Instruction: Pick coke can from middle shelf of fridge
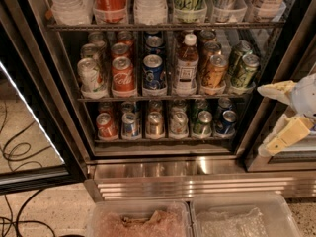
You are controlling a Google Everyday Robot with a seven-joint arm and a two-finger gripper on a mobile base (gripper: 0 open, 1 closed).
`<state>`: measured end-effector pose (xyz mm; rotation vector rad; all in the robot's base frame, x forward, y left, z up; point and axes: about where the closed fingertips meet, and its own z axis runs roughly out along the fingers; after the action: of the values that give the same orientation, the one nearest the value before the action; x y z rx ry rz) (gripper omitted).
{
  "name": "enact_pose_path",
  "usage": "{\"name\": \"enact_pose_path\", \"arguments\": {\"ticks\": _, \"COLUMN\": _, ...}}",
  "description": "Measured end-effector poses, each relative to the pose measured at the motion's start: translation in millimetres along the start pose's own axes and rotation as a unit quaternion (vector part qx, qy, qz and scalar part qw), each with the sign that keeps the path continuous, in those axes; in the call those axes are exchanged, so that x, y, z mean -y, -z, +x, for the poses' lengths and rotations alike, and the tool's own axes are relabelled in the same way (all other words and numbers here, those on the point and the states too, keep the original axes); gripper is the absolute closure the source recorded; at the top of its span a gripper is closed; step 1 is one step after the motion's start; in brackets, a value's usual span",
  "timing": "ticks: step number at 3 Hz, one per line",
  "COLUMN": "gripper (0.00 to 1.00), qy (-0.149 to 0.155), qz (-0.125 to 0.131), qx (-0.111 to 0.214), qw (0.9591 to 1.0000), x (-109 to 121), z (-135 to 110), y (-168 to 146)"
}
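A: what are the jaws doing?
B: spread wide, holding nothing. The gripper (265, 118) hangs at the fridge's (197, 180) right edge.
A: and the coke can (122, 75)?
B: front of the middle shelf (163, 98), near its left end, just beside a blue can (154, 72).

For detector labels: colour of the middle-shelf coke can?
The coke can is red with white script, camera view; gripper at right edge.

Glossy metal coke can (122, 76), wire middle shelf (163, 97), matt pincer (266, 118) at right
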<state>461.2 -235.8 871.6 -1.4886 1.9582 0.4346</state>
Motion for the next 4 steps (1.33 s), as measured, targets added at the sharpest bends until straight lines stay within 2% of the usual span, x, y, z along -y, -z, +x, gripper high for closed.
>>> {"name": "enact_pose_path", "arguments": {"ticks": 1, "gripper": 0.0, "qy": -0.016, "qz": 0.002, "qx": 0.018, "qw": 0.9997, "x": -1, "z": 0, "y": -5}}
{"name": "enact_pose_path", "arguments": {"ticks": 2, "gripper": 0.0, "qy": -0.028, "qz": 0.004, "qx": 0.1, "qw": 0.9946, "x": -5, "z": 4, "y": -21}}
{"name": "enact_pose_path", "arguments": {"ticks": 3, "gripper": 0.0, "qy": -0.046, "qz": -0.006, "qx": 0.218, "qw": 0.9749, "x": -6, "z": 5, "y": -25}}
{"name": "enact_pose_path", "arguments": {"ticks": 4, "gripper": 0.0, "qy": -0.054, "qz": -0.01, "qx": 0.235, "qw": 0.9705, "x": -5, "z": 1, "y": -26}}
